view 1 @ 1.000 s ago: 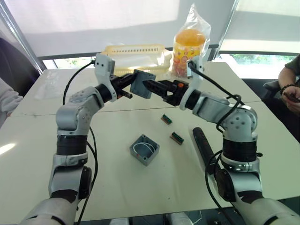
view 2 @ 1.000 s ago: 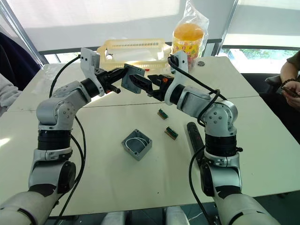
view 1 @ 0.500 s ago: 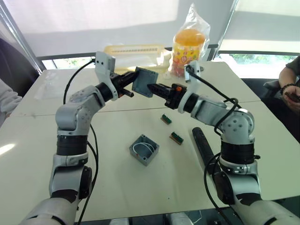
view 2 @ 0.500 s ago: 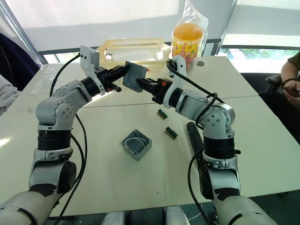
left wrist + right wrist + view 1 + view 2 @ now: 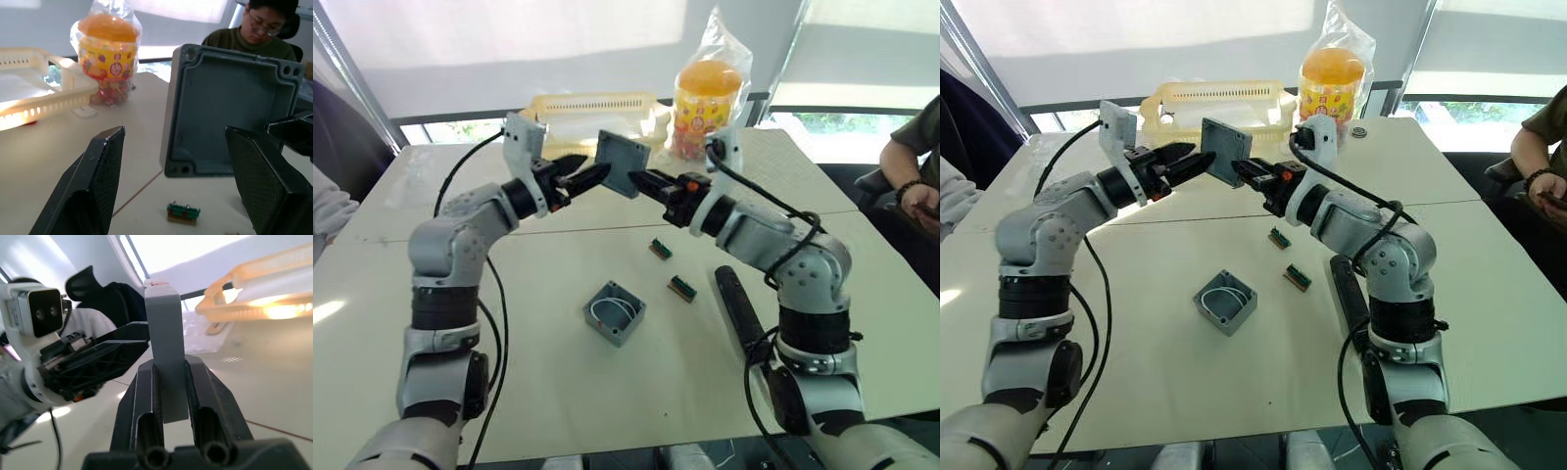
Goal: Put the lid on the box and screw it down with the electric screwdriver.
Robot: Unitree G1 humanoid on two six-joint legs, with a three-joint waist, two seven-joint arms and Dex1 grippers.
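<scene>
The flat grey lid [image 5: 623, 163] hangs upright in the air over the far half of the table, and my right gripper [image 5: 642, 180] is shut on its edge; the right wrist view shows the lid [image 5: 166, 347] edge-on between my fingers [image 5: 143, 387]. My left gripper [image 5: 589, 174] stands open just left of the lid, its fingers [image 5: 105, 166] spread without touching it. The open grey box [image 5: 615, 313] with a white wire loop sits on the table's middle. The black electric screwdriver [image 5: 734, 299] lies to the right of the box.
Two small green terminal blocks [image 5: 661, 248] [image 5: 682, 288] lie between the box and the screwdriver. A yellow basket [image 5: 592, 106] and a bagged orange-lidded candy jar [image 5: 707, 93] stand at the far edge. A person [image 5: 913, 166] sits at the right side.
My right gripper closed on the lid's edge. My left gripper then opened, let the lid go and drew back a little to the left.
</scene>
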